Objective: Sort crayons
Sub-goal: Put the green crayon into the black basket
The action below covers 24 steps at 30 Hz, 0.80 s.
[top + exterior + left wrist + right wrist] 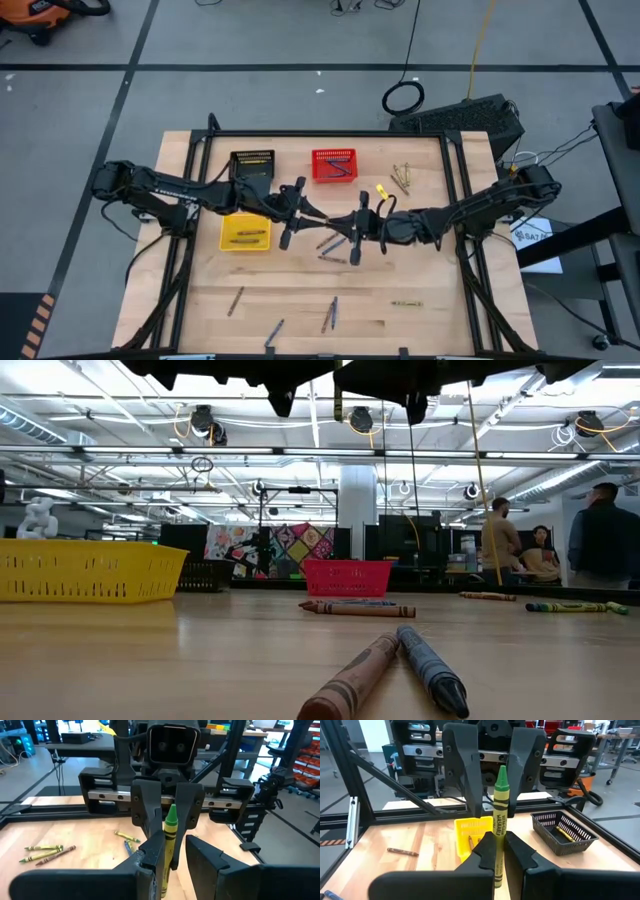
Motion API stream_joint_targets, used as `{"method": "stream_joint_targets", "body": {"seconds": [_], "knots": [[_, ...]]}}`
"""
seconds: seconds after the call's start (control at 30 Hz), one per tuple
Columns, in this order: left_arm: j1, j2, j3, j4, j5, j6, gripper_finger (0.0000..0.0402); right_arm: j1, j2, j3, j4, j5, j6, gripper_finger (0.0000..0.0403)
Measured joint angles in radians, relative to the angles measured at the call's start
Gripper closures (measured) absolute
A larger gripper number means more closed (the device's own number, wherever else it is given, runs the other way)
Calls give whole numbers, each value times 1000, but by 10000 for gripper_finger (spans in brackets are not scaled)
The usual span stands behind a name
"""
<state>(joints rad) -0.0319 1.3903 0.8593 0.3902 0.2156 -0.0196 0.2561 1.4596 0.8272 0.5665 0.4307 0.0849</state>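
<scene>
Right hand (495, 851) clamped on an upright yellow-green crayon (499, 815) mid-table, left hand (172, 857) apart around its tip for a handover, a few crayons already in the yellow basket (245, 233), black basket (251, 163) and red basket (333, 165), many loose crayons (333, 248) left on the table (300, 300).

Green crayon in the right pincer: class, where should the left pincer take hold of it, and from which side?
Probably the free wrapped length near the tip of the green crayon, beyond the right pincer, which is shut on its other end. Come level from the side opposite the right pincer, where the open left pincer faces it, one finger either side of the thin shaft.
</scene>
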Motion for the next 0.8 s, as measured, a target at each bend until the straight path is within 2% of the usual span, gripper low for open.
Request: {"method": "stream_joint_targets", "body": {"seconds": [0.1, 0.57, 0.8], "knots": [[4, 0, 0, 6, -4, 0, 318, -11, 0, 0, 14, -39, 0, 403], [18, 0, 1, 22, -7, 0, 321, -21, 0, 0, 34, -42, 0, 403], [19, 0, 1, 19, -11, 1, 380, -20, 0, 0, 35, -44, 1, 403]]}}
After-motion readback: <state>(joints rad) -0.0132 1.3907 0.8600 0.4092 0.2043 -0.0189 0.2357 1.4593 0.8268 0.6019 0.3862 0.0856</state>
